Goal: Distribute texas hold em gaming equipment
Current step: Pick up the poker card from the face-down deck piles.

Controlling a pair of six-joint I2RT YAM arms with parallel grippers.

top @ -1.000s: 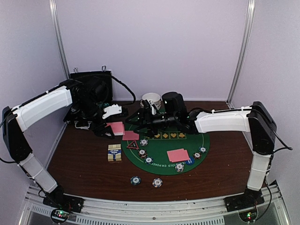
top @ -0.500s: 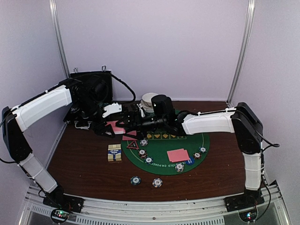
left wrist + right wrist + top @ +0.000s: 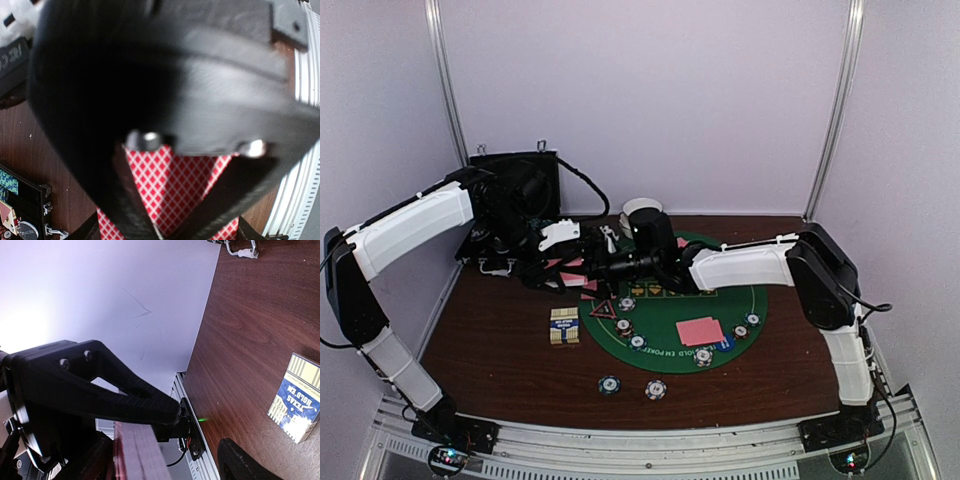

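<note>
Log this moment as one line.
left pincer: holding pink-backed cards | right pincer: open beside cards | chips: on green mat

Red-and-white checked cards (image 3: 175, 182), green mat (image 3: 665, 318), dark brown table (image 3: 490, 350)

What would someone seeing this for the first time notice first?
Both arms meet at the rear left edge of the round green mat, the right gripper at the pink cards held by the left gripper. Striped chips and another pink card lie toward the mat's front.
</note>
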